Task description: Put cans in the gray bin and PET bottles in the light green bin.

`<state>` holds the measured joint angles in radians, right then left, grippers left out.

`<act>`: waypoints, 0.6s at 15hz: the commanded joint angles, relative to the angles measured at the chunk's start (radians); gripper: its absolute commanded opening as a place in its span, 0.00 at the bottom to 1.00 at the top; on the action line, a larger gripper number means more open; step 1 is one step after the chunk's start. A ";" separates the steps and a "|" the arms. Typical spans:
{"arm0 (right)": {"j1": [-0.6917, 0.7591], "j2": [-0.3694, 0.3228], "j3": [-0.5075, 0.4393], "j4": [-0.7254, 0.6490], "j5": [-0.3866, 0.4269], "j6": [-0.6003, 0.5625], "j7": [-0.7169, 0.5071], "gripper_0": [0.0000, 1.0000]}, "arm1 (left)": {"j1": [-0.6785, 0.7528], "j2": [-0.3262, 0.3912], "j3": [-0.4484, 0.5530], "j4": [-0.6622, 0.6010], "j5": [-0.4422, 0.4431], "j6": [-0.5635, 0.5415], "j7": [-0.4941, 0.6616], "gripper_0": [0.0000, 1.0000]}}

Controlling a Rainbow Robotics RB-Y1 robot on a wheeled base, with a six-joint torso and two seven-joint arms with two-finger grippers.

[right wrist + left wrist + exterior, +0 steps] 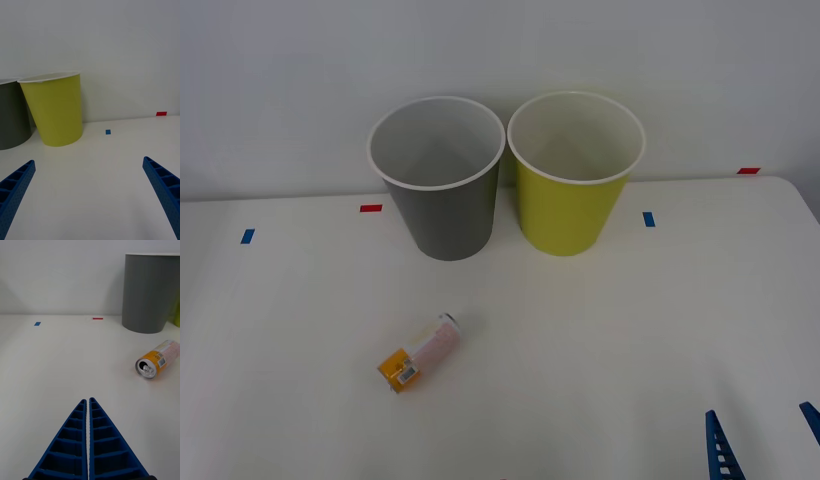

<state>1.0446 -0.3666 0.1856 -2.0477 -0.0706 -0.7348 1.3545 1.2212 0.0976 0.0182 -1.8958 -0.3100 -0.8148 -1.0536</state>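
On the white table (630, 330) a small drink can (420, 354) lies on its side at about 7 o'clock from the gray bin (442, 210), well apart from it. The front view shows only a pinkish-white label, an orange end and a barcode; the left wrist view shows its metal top with a pull-tab opening, so it is a can (155, 360), not a bottle. No writing on it can be read. The light green bin (572, 200) stands just beside the gray bin, at its 3 o'clock; both are upright. The left gripper (88, 405) hovers low over the table, fingers pressed together on nothing. The right gripper (89, 180) sits near the table's front right, fingers spread wide, facing the light green bin.
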 commanded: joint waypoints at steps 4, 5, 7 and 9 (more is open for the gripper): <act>0.000 0.000 0.000 0.000 0.000 0.000 0.000 1.00 | 0.000 0.001 0.009 0.000 -0.017 -0.027 0.000 1.00; 0.000 0.000 0.000 0.000 0.000 0.000 0.000 1.00 | 0.000 0.001 0.009 0.000 -0.017 -0.029 0.001 1.00; 0.000 0.000 0.000 0.000 0.000 0.000 0.000 1.00 | 0.000 0.004 0.009 0.000 -0.017 -0.029 0.001 1.00; 0.000 0.000 0.000 0.000 0.000 0.000 0.000 1.00 | 0.000 0.004 0.009 0.000 -0.017 -0.029 0.001 1.00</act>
<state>1.0446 -0.3666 0.1856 -2.0477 -0.0706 -0.7348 1.3545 1.2211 0.1010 0.0276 -1.8959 -0.3272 -0.8434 -1.0525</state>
